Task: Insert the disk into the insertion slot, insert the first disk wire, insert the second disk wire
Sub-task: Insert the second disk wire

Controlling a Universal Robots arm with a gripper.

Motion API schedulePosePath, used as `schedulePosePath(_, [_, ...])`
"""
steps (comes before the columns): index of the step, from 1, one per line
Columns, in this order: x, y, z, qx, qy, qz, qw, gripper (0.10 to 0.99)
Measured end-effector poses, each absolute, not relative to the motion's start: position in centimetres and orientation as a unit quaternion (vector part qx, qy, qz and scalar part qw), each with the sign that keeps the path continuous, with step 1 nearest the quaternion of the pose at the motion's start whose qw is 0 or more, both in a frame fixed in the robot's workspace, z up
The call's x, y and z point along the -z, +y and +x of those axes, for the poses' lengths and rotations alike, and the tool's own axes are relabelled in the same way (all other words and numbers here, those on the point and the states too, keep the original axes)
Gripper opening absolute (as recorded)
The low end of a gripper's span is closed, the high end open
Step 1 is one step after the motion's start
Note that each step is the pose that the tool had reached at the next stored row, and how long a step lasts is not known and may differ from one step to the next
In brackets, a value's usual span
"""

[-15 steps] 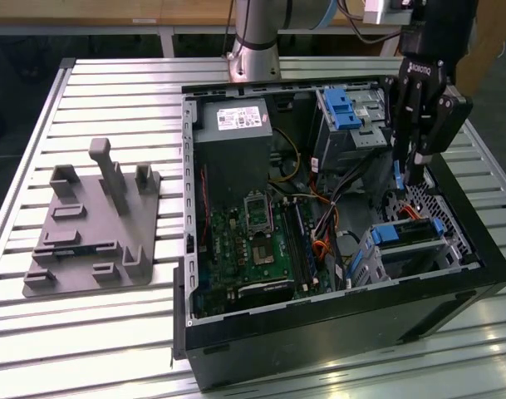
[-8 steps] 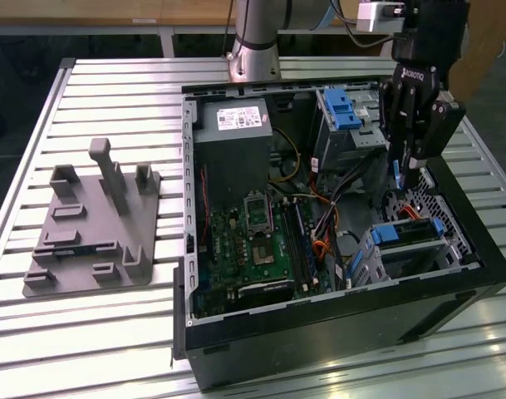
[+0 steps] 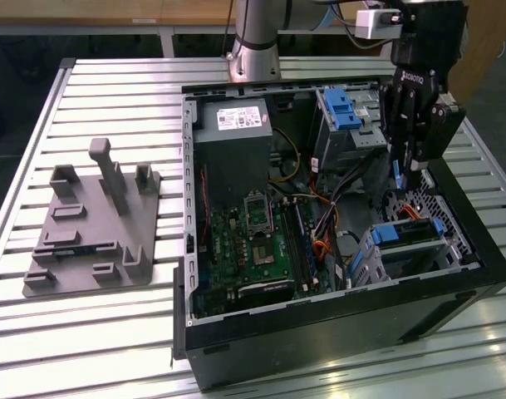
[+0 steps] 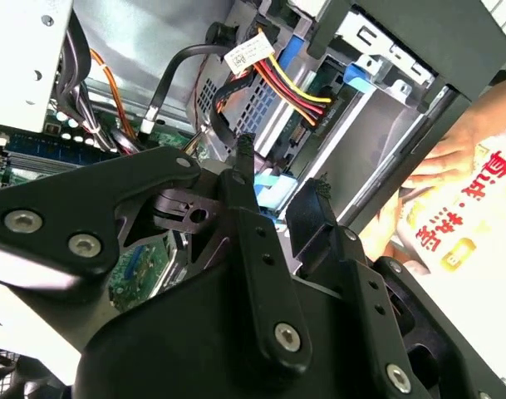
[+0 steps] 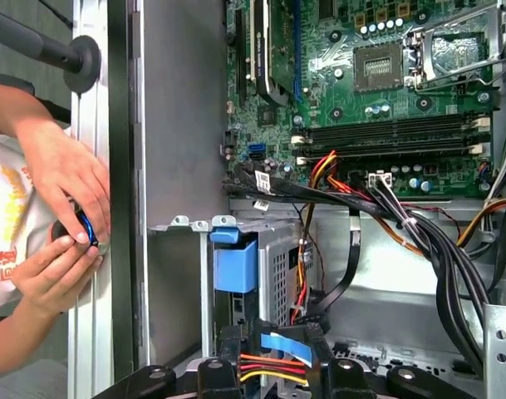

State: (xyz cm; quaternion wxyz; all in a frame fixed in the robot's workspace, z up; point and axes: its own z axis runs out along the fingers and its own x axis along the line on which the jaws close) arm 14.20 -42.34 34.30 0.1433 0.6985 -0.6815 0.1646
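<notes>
Well, in the exterior view my pincer (image 3: 406, 165) hangs inside the open computer case (image 3: 319, 332), pinching a flat blue wire plug (image 3: 397, 176). The disk (image 3: 387, 235) lies below my pincer, apart from it, seated in the insertion slot (image 3: 365, 259) (its bright blue carrier shows best). In the second wrist view my pincer (image 4: 282, 176) clamps the blue wire plug (image 4: 269, 189), and red and yellow wires (image 4: 282, 79) run beyond my fingertips. In the first wrist view, the disk (image 5: 236, 266) stands just beyond my pincer (image 5: 277, 339), within the perforated grey insertion slot (image 5: 276, 278).
</notes>
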Motion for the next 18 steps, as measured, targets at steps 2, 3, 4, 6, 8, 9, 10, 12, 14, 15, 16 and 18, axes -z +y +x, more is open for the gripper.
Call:
schedulePosePath(2, [-34.23, -42.36, 14.19, -0.165, -0.681, 0.699, 0.143, 0.435])
schedulePosePath(3, [-34.19, -42.37, 14.18, -0.165, -0.681, 0.698, 0.144, 0.435])
schedulePosePath(4, [-34.16, -42.38, 14.17, -0.165, -0.681, 0.698, 0.144, 0.435])
schedulePosePath(6, [-34.12, -42.38, 14.16, -0.167, -0.681, 0.698, 0.145, 0.435])
schedulePosePath(8, [-34.08, -42.38, 14.16, -0.168, -0.681, 0.698, 0.147, 0.435])
schedulePosePath(9, [-34.05, -42.38, 14.16, -0.169, -0.680, 0.698, 0.148, 0.435])
schedulePosePath(10, [-34.01, -42.39, 14.15, -0.170, -0.680, 0.697, 0.149, 0.435])
schedulePosePath(12, [-33.90, -42.39, 14.12, -0.171, -0.680, 0.697, 0.150, 0.435])
schedulePosePath(14, [-33.75, -42.40, 14.04, -0.172, -0.679, 0.698, 0.149, 0.435])
schedulePosePath(15, [-33.69, -42.40, 13.99, -0.172, -0.679, 0.698, 0.148, 0.435])
schedulePosePath(16, [-33.66, -42.41, 13.95, -0.173, -0.679, 0.698, 0.148, 0.435])
schedulePosePath(18, [-33.65, -42.41, 13.92, -0.173, -0.677, 0.699, 0.148, 0.435])
